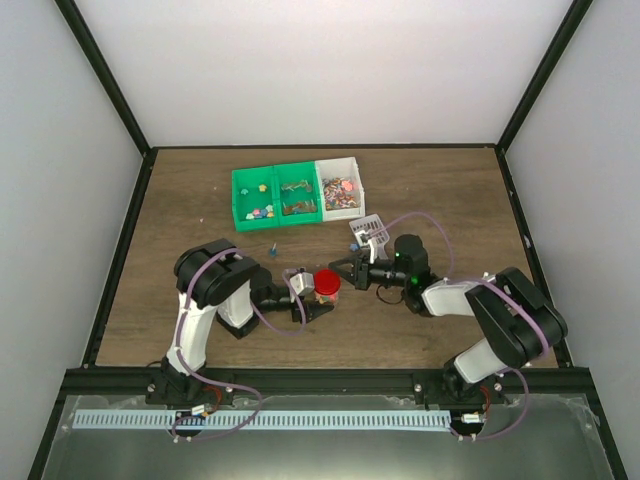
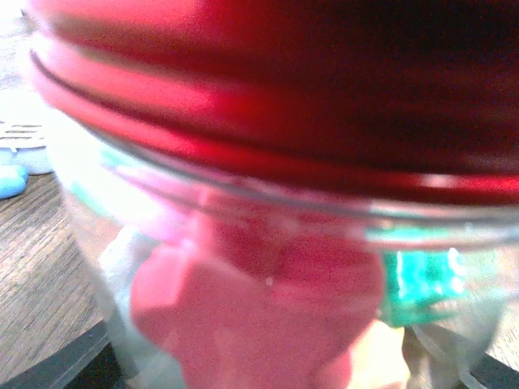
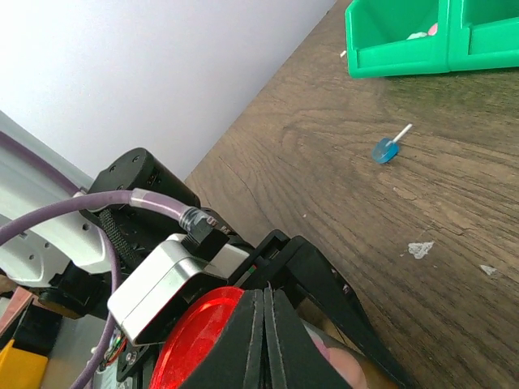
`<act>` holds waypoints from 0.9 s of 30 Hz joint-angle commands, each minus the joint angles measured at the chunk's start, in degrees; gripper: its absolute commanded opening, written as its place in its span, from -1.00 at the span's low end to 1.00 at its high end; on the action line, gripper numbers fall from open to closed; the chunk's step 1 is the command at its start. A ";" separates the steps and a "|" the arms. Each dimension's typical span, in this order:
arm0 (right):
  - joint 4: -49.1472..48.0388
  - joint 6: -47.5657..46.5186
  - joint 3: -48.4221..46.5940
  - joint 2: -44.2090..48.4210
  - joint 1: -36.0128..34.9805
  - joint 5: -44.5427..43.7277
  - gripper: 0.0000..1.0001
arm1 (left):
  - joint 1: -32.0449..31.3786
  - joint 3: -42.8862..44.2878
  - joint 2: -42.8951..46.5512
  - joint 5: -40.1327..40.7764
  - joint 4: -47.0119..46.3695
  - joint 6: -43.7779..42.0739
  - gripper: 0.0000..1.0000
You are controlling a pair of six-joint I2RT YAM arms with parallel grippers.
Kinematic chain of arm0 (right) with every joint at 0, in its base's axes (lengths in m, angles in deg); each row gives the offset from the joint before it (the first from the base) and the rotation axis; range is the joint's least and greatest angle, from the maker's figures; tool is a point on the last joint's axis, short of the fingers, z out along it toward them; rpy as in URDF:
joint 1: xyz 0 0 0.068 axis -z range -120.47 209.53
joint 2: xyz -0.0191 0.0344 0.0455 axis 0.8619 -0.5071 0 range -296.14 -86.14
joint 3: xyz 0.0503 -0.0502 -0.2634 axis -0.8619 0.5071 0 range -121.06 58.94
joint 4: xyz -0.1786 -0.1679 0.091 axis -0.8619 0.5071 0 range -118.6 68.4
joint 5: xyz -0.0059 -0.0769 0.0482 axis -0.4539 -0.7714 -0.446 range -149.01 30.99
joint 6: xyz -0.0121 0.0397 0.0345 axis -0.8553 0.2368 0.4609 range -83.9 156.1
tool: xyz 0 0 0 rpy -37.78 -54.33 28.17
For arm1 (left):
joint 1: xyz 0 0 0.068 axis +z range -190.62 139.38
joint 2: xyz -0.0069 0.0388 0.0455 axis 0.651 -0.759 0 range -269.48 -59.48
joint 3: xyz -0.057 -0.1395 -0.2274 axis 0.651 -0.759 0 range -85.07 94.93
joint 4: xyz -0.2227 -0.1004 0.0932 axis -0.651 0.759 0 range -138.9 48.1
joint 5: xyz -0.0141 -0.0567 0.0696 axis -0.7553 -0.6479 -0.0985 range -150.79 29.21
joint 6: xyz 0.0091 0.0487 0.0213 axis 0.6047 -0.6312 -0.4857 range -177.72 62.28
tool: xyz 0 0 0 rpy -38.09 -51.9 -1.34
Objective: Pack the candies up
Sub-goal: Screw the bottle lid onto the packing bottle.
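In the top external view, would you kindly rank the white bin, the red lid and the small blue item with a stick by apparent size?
Largest: white bin.
Then: red lid.
Smallest: small blue item with a stick.

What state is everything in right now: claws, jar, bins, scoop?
Jar: upright, red lid on.
Left claw: shut on the jar.
Right claw: shut, empty, at the red lid.
Bins: open, candies inside.
Scoop: lying on the table.
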 commanded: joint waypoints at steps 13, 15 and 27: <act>-4.29 3.40 9.98 6.06 -3.39 2.44 -0.98 | 1.74 0.17 -3.77 4.23 -12.65 6.25 0.03; -5.50 4.16 12.01 7.45 -4.68 2.17 -0.98 | 1.77 0.36 -3.95 4.18 -12.65 6.53 0.03; 6.15 4.32 16.87 25.68 -6.07 -13.35 -0.99 | 1.77 -0.65 -4.24 2.72 -12.61 5.14 0.03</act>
